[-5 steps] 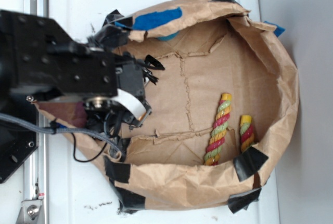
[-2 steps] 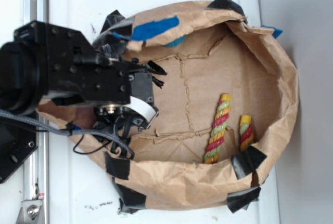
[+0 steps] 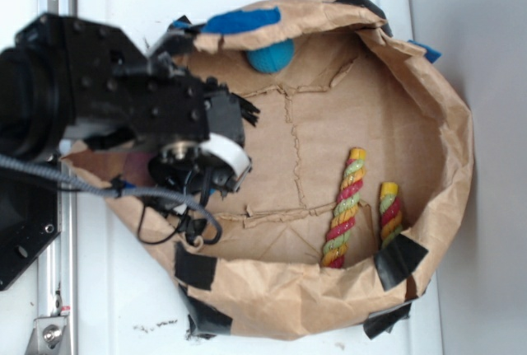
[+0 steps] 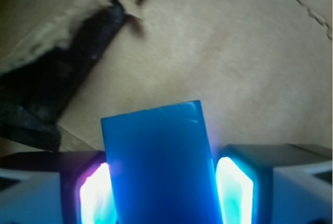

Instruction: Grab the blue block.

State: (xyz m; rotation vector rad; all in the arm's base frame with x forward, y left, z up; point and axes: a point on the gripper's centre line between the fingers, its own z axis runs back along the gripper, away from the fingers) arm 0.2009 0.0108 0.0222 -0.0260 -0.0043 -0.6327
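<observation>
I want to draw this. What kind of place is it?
Probably a robot test bench, not a home: a taped brown paper bin sits on a white table, holding a ball and rope toys.

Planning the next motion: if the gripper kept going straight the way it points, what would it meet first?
Judging by the wrist view, the gripper, shut on the blue block, points at the brown paper floor of the bag; the block's front edge would likely touch that first. Depth is unclear.
</observation>
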